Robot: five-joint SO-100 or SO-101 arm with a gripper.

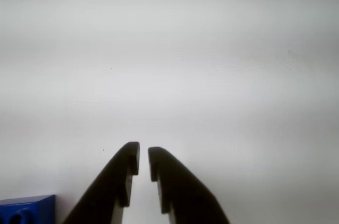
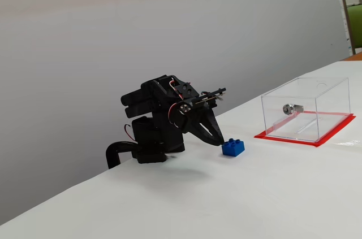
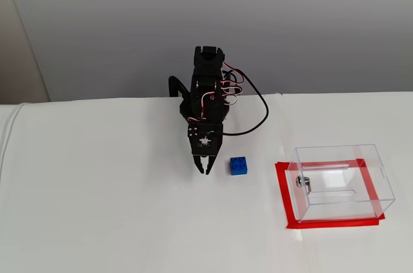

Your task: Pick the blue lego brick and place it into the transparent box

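The blue lego brick (image 1: 26, 211) shows only as a corner at the bottom left of the wrist view. It lies on the white table (image 3: 116, 208) just right of my gripper (image 3: 205, 171) in a fixed view. My gripper (image 1: 143, 152) (image 2: 218, 142) hangs low over the table beside the blue brick (image 2: 233, 147) (image 3: 239, 166), shut with only a thin slit between its tips and nothing in it. The transparent box (image 2: 334, 100) (image 3: 342, 212) stands further right on a red base (image 3: 282, 195), with a silver lock (image 3: 302, 182) on its left wall.
A grey wall (image 3: 290, 28) runs behind the table's back edge, where the arm's base (image 3: 208, 70) stands. A black cable (image 3: 261, 108) loops from the arm toward the right. Shelving (image 2: 350, 7) shows at the far right.
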